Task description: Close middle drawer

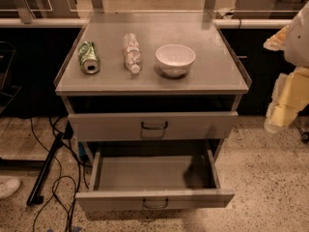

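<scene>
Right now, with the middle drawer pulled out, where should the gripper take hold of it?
On the middle drawer, the small loop handle centred on its front, coming from the front: that flat front offers no other grip. The gripper hangs at the right, apart from it.

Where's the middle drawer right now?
Camera view, low centre: the grey metal middle drawer stands pulled open beneath the other grey drawer front; the gripper hangs at the right edge, apart from it.
</scene>
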`<state>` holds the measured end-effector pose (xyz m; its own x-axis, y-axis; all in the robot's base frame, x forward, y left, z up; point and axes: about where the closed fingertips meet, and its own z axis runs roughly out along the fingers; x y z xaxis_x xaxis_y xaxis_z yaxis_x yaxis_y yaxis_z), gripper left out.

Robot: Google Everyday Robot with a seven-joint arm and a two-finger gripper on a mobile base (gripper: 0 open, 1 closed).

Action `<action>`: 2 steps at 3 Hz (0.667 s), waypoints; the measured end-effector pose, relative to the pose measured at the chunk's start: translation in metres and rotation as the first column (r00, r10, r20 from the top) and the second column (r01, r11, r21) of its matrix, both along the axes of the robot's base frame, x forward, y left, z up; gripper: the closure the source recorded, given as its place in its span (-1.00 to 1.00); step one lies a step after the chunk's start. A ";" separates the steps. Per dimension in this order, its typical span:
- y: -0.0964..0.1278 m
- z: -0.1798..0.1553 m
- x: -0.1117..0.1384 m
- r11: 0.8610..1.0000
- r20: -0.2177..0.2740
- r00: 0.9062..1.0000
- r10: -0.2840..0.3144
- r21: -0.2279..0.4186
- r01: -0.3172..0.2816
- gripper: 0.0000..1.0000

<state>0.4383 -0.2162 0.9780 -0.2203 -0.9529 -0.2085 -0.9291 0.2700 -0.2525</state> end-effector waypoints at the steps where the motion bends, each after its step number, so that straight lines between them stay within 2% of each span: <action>1: 0.000 0.000 0.000 1.000 0.000 1.000 0.000 0.000 0.000 -1.00; 2: 0.000 0.000 0.000 1.000 0.000 1.000 0.000 0.000 0.000 -0.79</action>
